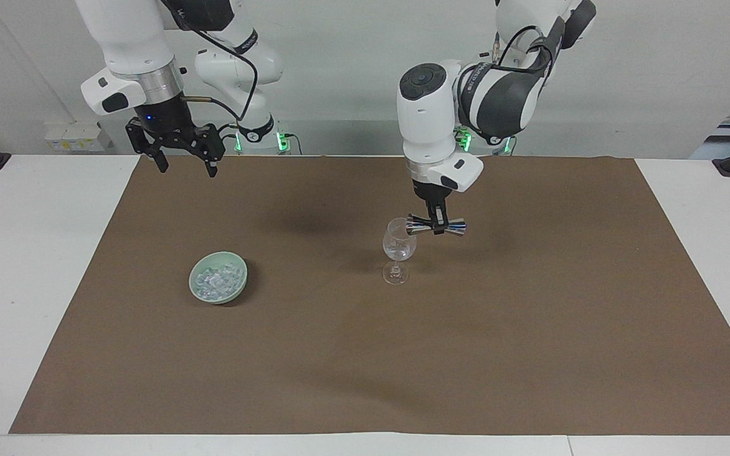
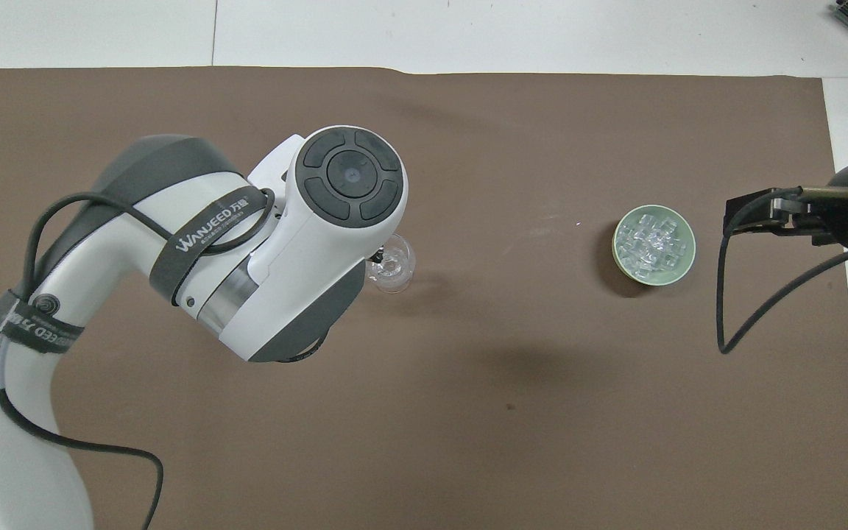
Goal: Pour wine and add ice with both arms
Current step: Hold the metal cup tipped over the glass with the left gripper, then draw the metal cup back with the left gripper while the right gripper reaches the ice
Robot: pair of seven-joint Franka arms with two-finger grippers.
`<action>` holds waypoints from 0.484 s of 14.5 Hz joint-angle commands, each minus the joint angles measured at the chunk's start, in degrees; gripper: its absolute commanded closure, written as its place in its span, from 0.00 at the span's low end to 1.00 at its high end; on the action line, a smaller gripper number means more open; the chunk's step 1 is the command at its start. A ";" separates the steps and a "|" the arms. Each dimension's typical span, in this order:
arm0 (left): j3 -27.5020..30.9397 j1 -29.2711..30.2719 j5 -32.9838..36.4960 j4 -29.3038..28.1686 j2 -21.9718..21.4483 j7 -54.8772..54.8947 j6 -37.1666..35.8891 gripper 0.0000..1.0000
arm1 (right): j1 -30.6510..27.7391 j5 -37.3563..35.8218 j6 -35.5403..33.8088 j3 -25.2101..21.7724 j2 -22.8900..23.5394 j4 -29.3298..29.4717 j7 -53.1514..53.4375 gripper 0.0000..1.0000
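Step in hand: the pour, judged from the tipped measure at the glass's rim.
Left gripper: the black two-fingered left gripper (image 1: pixel 436 223) was clamped shut on the waist of a shiny metal double-cone jigger (image 1: pixel 436 225), held lying sideways, one mouth at the rim of the glass.
Glass: a clear stemmed wine glass (image 1: pixel 398 249) stood upright on the brown paper mat (image 1: pixel 530 329), about midway along the mat and closer to the mat's edge opposite the robot than to its robot-side edge; whether liquid was in it could not be told.
Right gripper: the black two-fingered right gripper (image 1: pixel 185 157) hung with its fingers spread and nothing between them, high over the mat near the right arm's end; that arm waited.
Ice: the small clear ice chunks (image 1: pixel 216 280) lay heaped in a pale green round bowl (image 1: pixel 238 266), toward the right arm's end of the mat, well apart from the glass.
Doing it well: the pouring mouth probably needed to sit over the bowl of the glass, not outside its rim, and the tilt to go slowly.
Risk: a nudge from the jigger could topple the thin-stemmed glass.
Left to do: the ice, judged untouched.
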 commanded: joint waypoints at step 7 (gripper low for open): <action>-0.09 -0.72 1.40 2.16 1.15 -0.76 -0.85 1.00 | -1.85 1.04 1.67 -0.08 -0.60 -1.11 -4.13 0.00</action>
